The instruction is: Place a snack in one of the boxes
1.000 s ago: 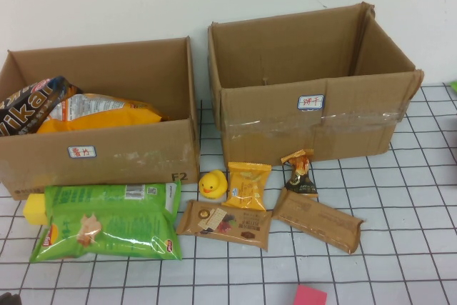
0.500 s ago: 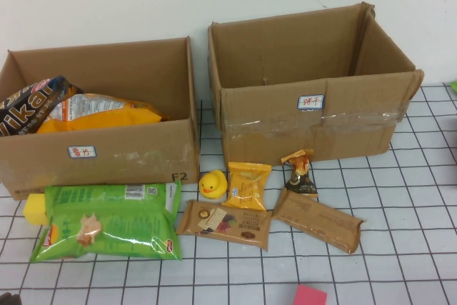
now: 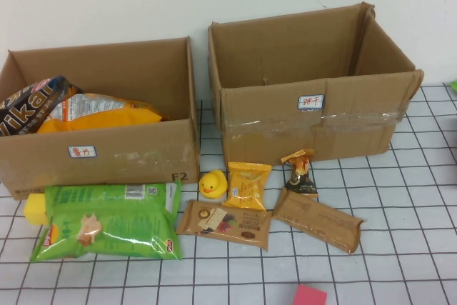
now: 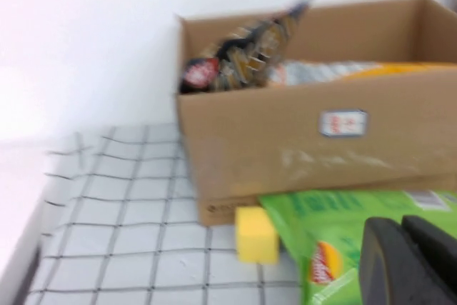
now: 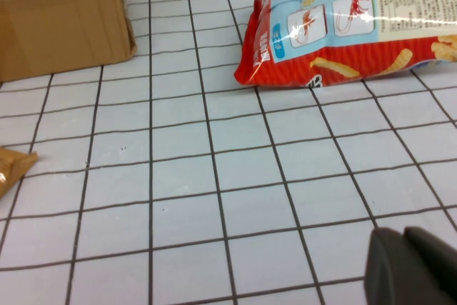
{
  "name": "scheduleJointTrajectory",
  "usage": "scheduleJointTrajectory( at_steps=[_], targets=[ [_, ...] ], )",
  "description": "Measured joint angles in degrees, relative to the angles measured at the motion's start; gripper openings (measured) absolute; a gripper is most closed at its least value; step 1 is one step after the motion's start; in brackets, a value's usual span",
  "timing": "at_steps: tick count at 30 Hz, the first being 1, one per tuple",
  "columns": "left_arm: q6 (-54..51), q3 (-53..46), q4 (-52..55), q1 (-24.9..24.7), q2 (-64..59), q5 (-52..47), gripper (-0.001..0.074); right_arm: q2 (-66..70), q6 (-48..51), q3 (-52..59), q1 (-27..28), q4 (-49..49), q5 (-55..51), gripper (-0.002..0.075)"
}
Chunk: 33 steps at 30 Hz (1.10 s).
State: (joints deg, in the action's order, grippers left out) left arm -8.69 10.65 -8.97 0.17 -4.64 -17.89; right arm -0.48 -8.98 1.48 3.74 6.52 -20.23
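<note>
Two open cardboard boxes stand at the back: the left box [image 3: 100,151] holds an orange chip bag [image 3: 100,113] and a dark bag [image 3: 28,105]; the right box [image 3: 307,123] looks empty. In front lie a green chip bag [image 3: 107,223], a yellow snack packet [image 3: 248,186], two brown bars [image 3: 225,223] [image 3: 318,221] and a small wrapped candy [image 3: 298,171]. Neither gripper shows in the high view. My left gripper [image 4: 403,230] is shut and empty, high in front of the green bag [image 4: 328,233]. My right gripper [image 5: 405,241] is shut and empty, well above bare table.
A yellow rubber duck [image 3: 212,184] and a yellow sponge [image 3: 32,208] sit among the snacks. A pink block [image 3: 309,296] lies at the front edge. In the right wrist view a red shrimp-chip bag [image 5: 350,23] lies beyond the gripper, near the right box's corner [image 5: 64,26].
A small dark shape at the bottom left corner of the high view is gone now. The snacks and boxes have not moved.
</note>
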Motion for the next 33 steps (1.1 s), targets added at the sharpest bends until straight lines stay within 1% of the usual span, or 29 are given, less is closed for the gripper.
scheduleJointTrajectory(
  at_steps=[2,4,6,12,15,19,21,33],
  targets=[
    [1.3,-4.8,0.7,1.0,2.0,6.0,-0.0001,0.0,0.0,0.0,0.0,0.0,0.0,-0.0001],
    [2.1,-8.9,0.8,1.6,4.1,9.8,-0.0001,0.0,0.0,0.0,0.0,0.0,0.0,-0.0001],
    [2.6,-11.4,1.0,1.6,5.0,10.9,-0.0001,0.0,0.0,0.0,0.0,0.0,0.0,-0.0001],
    [2.7,-12.1,4.7,1.5,5.1,3.6,-0.0001,0.0,0.0,0.0,0.0,0.0,0.0,-0.0001],
    [2.7,-12.1,6.5,-0.3,5.1,0.9,-0.0001,0.0,0.0,0.0,0.0,0.0,0.0,-0.0001],
    [2.8,-12.1,7.5,-3.4,5.2,0.4,-0.0001,0.0,0.0,0.0,0.0,0.1,0.0,-0.0001],
    [2.8,-12.1,7.6,-4.1,5.2,0.3,-0.0001,0.0,0.0,0.0,0.0,0.1,0.0,-0.0001],
    [2.8,-12.1,7.5,-2.3,5.2,0.2,-0.0001,0.0,0.0,-0.1,0.1,0.1,0.0,-0.0001]
  ],
)
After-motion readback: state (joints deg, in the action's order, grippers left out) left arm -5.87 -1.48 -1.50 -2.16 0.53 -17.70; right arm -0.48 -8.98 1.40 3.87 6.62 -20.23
